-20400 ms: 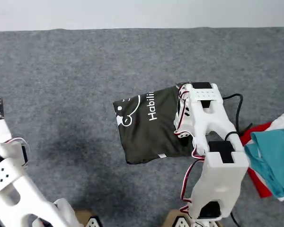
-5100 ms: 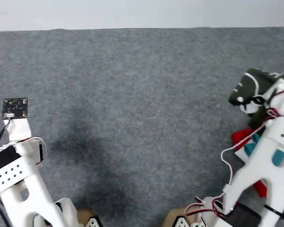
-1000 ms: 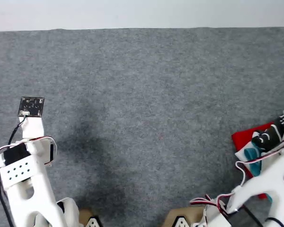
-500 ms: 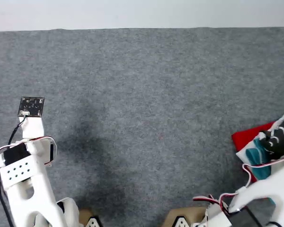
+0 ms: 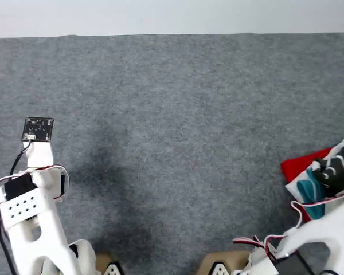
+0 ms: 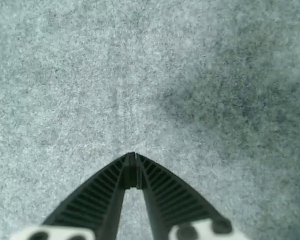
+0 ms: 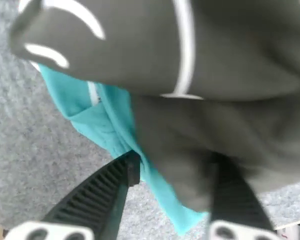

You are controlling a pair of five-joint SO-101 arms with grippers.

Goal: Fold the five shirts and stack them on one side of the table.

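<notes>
Grey felt covers the worktop (image 5: 178, 103), with a pale wall strip along the far edge. Left pincer (image 6: 135, 161): closed on nothing, tips meeting over bare felt at the left side of the worktop. Right pincer (image 7: 175, 167): jaws stand apart over the stack, no longer gripping the dark shirt (image 7: 190, 75). The dark shirt is bunched, white print showing. It lies at the right edge of the worktop, on top of the teal shirt (image 7: 107, 117), which lies on the red shirt (image 5: 298, 166). Its long axis cannot be read while it is bunched like this. Key relation: the stack sits right under the right pincer, on that arm's own side, and the left arm (image 5: 28, 206) is well apart across open felt. Judgement: the step in hand is setting the dark shirt on the stack. The coming move is to close on the cloth and adjust it on the stack. Risk: the bundle may unfold or slide off the teal layer towards the worktop edge.
</notes>
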